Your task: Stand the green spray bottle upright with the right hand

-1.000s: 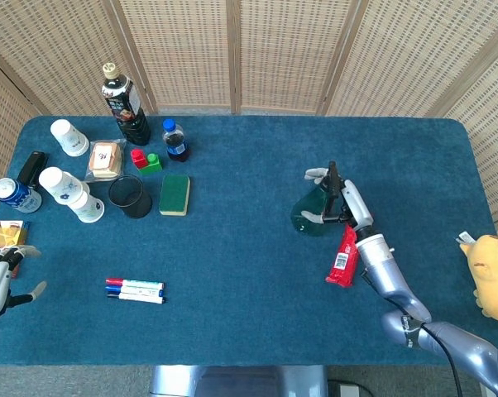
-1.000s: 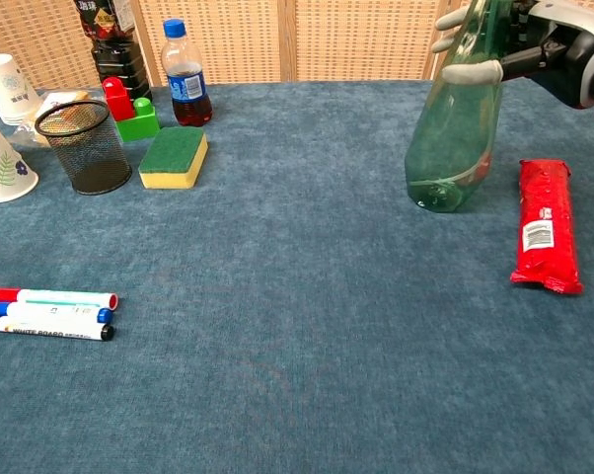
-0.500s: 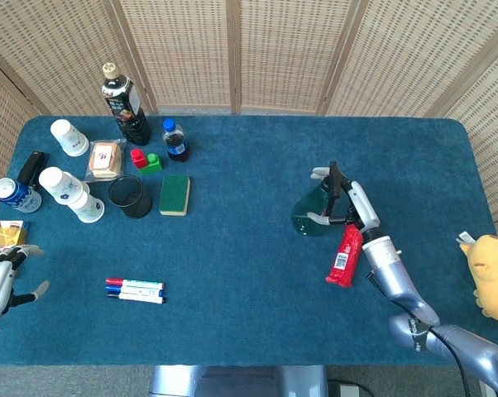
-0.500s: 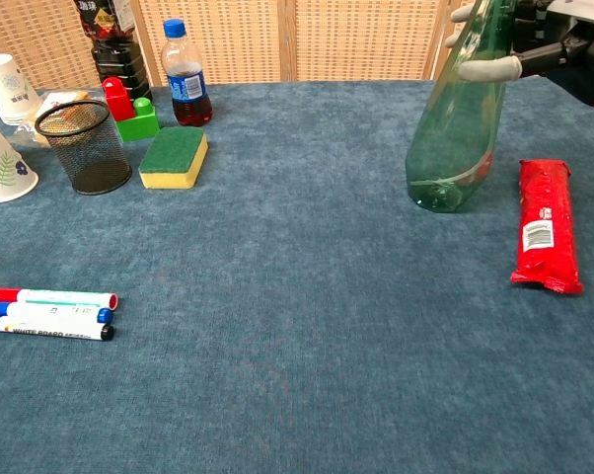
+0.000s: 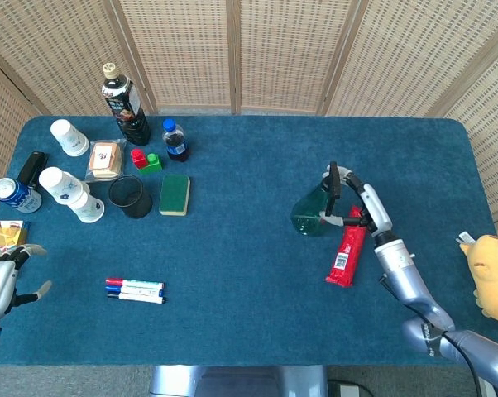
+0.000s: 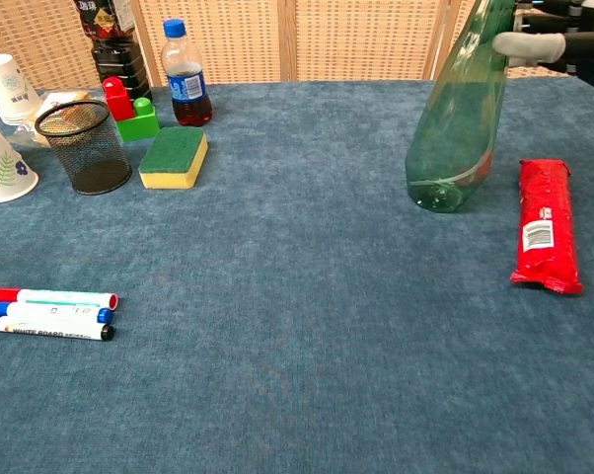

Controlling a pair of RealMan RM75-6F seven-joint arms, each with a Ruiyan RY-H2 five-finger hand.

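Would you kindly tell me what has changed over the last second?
The right robot hand has let go of the green spray bottle and drawn back toward the right. The bottle stays standing beside the red packet. The left robot hand and everything else stayed put.

**Blue table before a woven screen**

I face a table [image 5: 249, 314] topped with a deep teal-blue, carpet-like cloth that runs nearly edge to edge across my head view, its far corners rounded. Behind it stands a folding screen [image 5: 282, 50] of pale woven wicker panels set in light wooden frames, angled in on both sides so it wraps around the table's back and ends. My chest view shows the same screen [image 6: 356, 39] as a tan lattice just beyond the far edge of the cloth. The light is even and soft, with only faint shadows. Below the table's near edge I can see a strip of grey floor [image 5: 83, 382].
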